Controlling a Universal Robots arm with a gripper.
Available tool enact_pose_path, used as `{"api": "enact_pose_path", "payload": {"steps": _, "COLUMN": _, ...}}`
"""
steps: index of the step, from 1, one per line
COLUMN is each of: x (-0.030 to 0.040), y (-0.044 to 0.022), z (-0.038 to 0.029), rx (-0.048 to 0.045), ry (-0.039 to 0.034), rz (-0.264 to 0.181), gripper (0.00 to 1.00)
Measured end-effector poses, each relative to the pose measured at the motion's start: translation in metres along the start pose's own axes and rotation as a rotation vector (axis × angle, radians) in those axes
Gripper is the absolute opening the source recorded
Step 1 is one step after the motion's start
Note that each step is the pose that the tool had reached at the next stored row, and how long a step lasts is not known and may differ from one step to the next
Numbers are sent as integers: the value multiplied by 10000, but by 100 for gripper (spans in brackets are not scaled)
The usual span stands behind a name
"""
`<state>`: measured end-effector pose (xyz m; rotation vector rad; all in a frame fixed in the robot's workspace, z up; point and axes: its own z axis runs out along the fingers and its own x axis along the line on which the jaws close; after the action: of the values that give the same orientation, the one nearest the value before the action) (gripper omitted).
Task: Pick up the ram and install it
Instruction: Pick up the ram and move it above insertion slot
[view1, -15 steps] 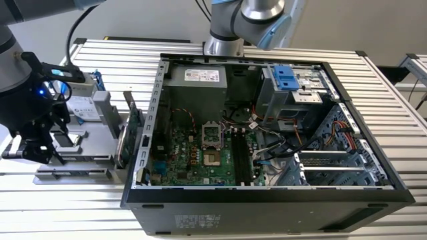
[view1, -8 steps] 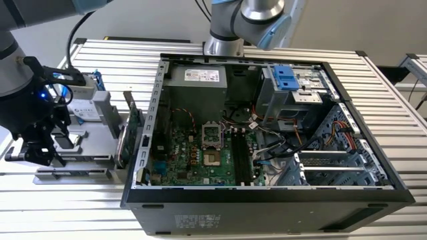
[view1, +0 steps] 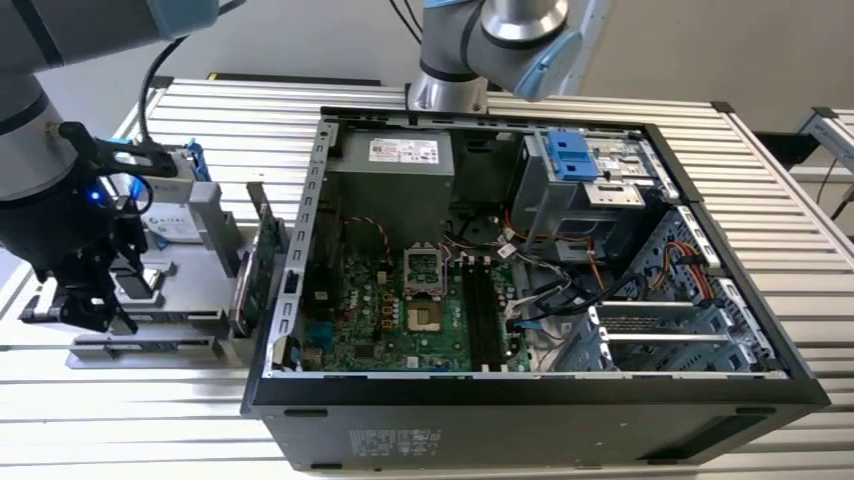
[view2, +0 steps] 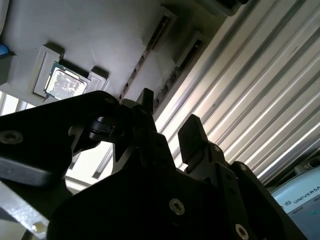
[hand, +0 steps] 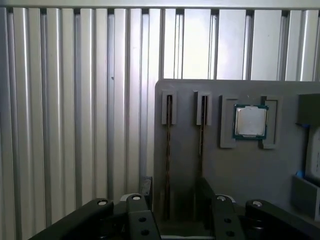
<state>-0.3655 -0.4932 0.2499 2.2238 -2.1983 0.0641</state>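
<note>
At the exterior view's left, gripper (view1: 87, 305) hangs low over the near end of a grey holder (view1: 144, 352), which lies on the slatted table (view1: 801, 250) beside the open case (view1: 534, 405). Hard drive (view1: 180, 215) and expansion card (view1: 260, 262) stand in the same holder, between gripper and case.

Ram (hand: 168, 150) sits edge-up in a narrow slot of the holder (hand: 240, 170). It is the stick farther from the CPU (hand: 250, 121). A second stick (hand: 201, 140) stands in the neighbouring slot, nearer the CPU. Both are seated in their slots and parallel.

Jaws: released, with a clear gap between the two black fingers (hand: 146, 186) in both wrist views. In the first wrist view, gripper (hand: 175, 195) is lined up so that the ram runs into that gap, while the second stick meets the other finger's edge. Contact with either stick: cannot tell.

In the second wrist view, gripper (view2: 170, 117) shows the same spread, and the ram (view2: 176, 75) leads toward the space between the tips.

Inside the case, the motherboard (view1: 387, 320) lies exposed, with long dark memory slots (view1: 483, 310) at its edge toward the exterior view's right
</note>
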Motion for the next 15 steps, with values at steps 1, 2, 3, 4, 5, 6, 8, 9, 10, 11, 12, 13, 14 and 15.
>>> {"api": "enact_pose_path", "payload": {"steps": 1, "x": -8, "y": 1, "z": 12, "rx": 2, "ry": 0, "rz": 1, "gripper": 100}}
{"api": "enact_pose_path", "payload": {"steps": 2, "x": -10, "y": 1, "z": 24, "rx": 2, "ry": 1, "rz": 0, "gripper": 100}}
{"api": "enact_pose_path", "payload": {"steps": 3, "x": -11, "y": 1, "z": 37, "rx": 4, "ry": 1, "rz": -2, "gripper": 100}}
{"api": "enact_pose_path", "payload": {"steps": 4, "x": -11, "y": 2, "z": 50, "rx": 3, "ry": 2, "rz": -2, "gripper": 100}}
{"api": "enact_pose_path", "payload": {"steps": 5, "x": -13, "y": 3, "z": 63, "rx": 4, "ry": 2, "rz": 0, "gripper": 100}}
{"api": "enact_pose_path", "payload": {"steps": 6, "x": -13, "y": 4, "z": 75, "rx": 5, "ry": 2, "rz": 0, "gripper": 100}}
{"api": "enact_pose_path", "payload": {"steps": 8, "x": -14, "y": 4, "z": 97, "rx": 4, "ry": 3, "rz": -1, "gripper": 100}}
{"api": "enact_pose_path", "payload": {"steps": 9, "x": -14, "y": 4, "z": 110, "rx": 4, "ry": 3, "rz": 0, "gripper": 100}}
{"api": "enact_pose_path", "payload": {"steps": 10, "x": -15, "y": 4, "z": 121, "rx": 4, "ry": 4, "rz": 0, "gripper": 100}}
{"api": "enact_pose_path", "payload": {"steps": 11, "x": -15, "y": 5, "z": 132, "rx": 4, "ry": 4, "rz": 0, "gripper": 100}}
{"api": "enact_pose_path", "payload": {"steps": 12, "x": -16, "y": 5, "z": 144, "rx": 5, "ry": 4, "rz": 0, "gripper": 100}}
{"api": "enact_pose_path", "payload": {"steps": 13, "x": -16, "y": 5, "z": 156, "rx": 5, "ry": 4, "rz": 0, "gripper": 100}}
{"api": "enact_pose_path", "payload": {"steps": 14, "x": -16, "y": 6, "z": 166, "rx": 4, "ry": 4, "rz": 1, "gripper": 100}}
{"api": "enact_pose_path", "payload": {"steps": 15, "x": -15, "y": 6, "z": 176, "rx": 4, "ry": 5, "rz": 2, "gripper": 100}}
